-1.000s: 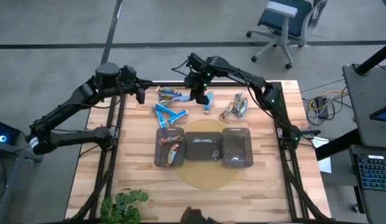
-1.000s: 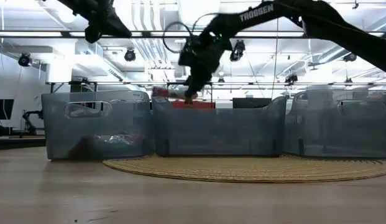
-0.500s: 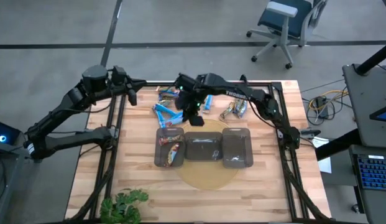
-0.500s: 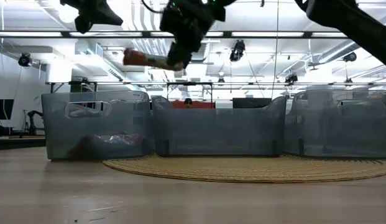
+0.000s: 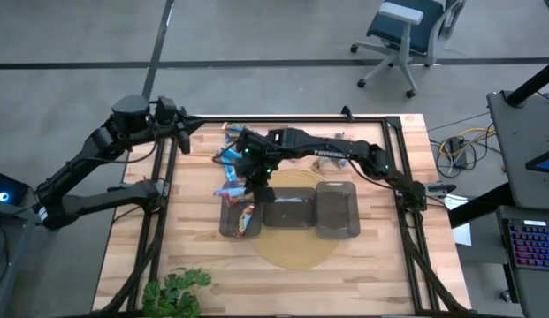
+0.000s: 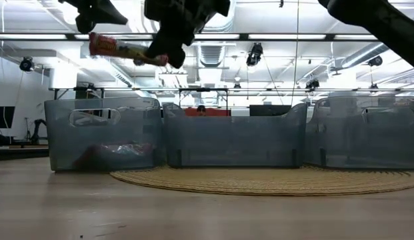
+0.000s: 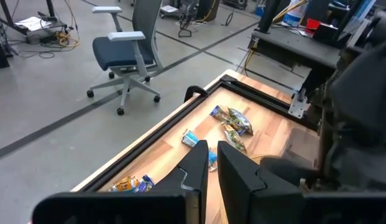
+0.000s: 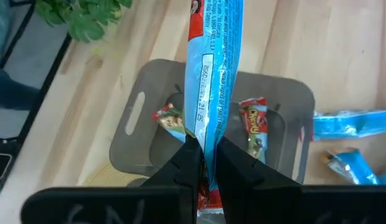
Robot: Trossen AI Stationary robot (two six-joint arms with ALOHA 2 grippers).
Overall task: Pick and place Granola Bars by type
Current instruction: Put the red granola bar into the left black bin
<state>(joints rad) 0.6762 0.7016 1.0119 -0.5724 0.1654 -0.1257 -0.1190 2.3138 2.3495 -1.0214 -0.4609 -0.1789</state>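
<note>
**Right gripper holding a bar above the left tray**

The right gripper (image 5: 255,183) is extended across the table and positioned above the left tray (image 5: 228,223). Its fingers (image 8: 180,163) are clamped on a blue and red granola bar (image 8: 214,68). In the right wrist view the bar projects forward from between the fingers, directly over the tray opening. In the low view the same bar (image 6: 123,48) hangs roughly level, well above the tray rims, with its red end pointing away from the gripper.

The left tray already contains two granola bars with red on their wrappers (image 8: 254,126), lying side by side on the tray floor. The middle tray (image 5: 292,212) and the right tray (image 5: 338,210) stand in a row beside it. Only the middle tray rests fully on a round woven mat (image 5: 296,252).

Loose bars remain on the bare wooden table (image 5: 380,256) behind the trays:
- Bright blue bars (image 5: 230,157) lie near the right gripper, on its far side.
- A cluster of green and silver bars (image 7: 233,124) lies further along the back edge.

The left gripper (image 5: 179,134) is parked at the table's rear left corner, clear of the bars. Its fingers (image 7: 196,165) are closed, with nothing between them.

A potted plant (image 5: 172,291) stands at the front edge of the table. An office chair (image 5: 407,35) stands on the floor beyond the table.
</note>
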